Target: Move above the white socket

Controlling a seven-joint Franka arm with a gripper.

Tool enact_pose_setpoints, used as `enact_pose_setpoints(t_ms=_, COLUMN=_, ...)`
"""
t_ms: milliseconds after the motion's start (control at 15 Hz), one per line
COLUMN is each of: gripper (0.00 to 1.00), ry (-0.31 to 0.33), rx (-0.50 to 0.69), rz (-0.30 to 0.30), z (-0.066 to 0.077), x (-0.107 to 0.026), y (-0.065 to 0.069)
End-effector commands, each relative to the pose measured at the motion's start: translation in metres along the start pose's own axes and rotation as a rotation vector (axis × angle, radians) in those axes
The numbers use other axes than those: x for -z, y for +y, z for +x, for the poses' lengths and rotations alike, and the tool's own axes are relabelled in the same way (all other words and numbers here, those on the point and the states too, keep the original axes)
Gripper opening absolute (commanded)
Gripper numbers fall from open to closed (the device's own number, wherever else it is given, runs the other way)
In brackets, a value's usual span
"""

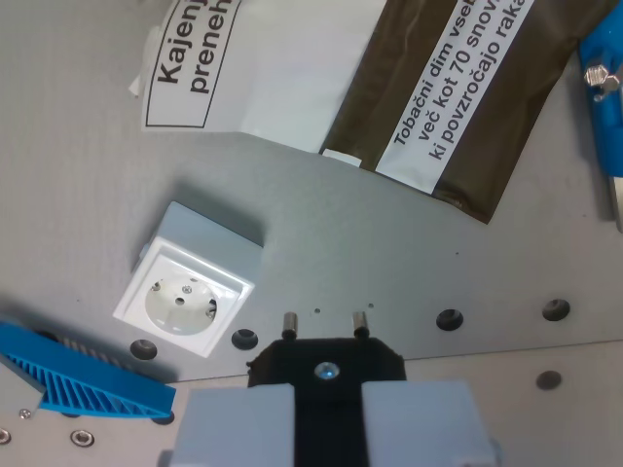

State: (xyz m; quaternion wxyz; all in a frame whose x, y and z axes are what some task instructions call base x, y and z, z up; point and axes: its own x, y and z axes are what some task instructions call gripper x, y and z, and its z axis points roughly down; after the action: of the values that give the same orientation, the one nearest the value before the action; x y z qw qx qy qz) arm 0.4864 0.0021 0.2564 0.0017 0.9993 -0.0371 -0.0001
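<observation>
The white socket (pixel 185 290) is a square box with a round recess. It sits on the grey metal plate (pixel 389 253) at the wrist view's left, slightly tilted. My gripper (pixel 326 404) is at the bottom centre, with its grey fingers (pixel 238 423) shut on a black plug (pixel 326 362). The plug's two metal pins (pixel 289 324) point toward the plate. The socket lies to the left of the plug and a little beyond it, not under it.
A white and brown tobacco pouch (pixel 409 88) with printed warnings lies along the top. A blue ribbed part (pixel 83 377) is at the lower left, close to the socket. A blue tool (pixel 604 88) is at the right edge. The plate has several round holes (pixel 449 319).
</observation>
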Motion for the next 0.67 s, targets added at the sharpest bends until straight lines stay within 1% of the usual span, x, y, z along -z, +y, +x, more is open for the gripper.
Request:
enact_pose_setpoints(t_ms=67, gripper=0.0, ry=0.0, rx=0.0, rz=0.0, z=-0.0001, x=-0.0001, y=0.0001)
enact_pose_setpoints(t_ms=400, gripper=0.0, ry=0.001, rx=0.008, rz=-0.001, z=-0.0003, x=-0.0003, y=-0.0001)
enact_pose_setpoints(t_ms=667, gripper=0.0, ry=0.003, rx=0.041, rz=0.0, z=-0.0013, x=-0.002, y=-0.0009)
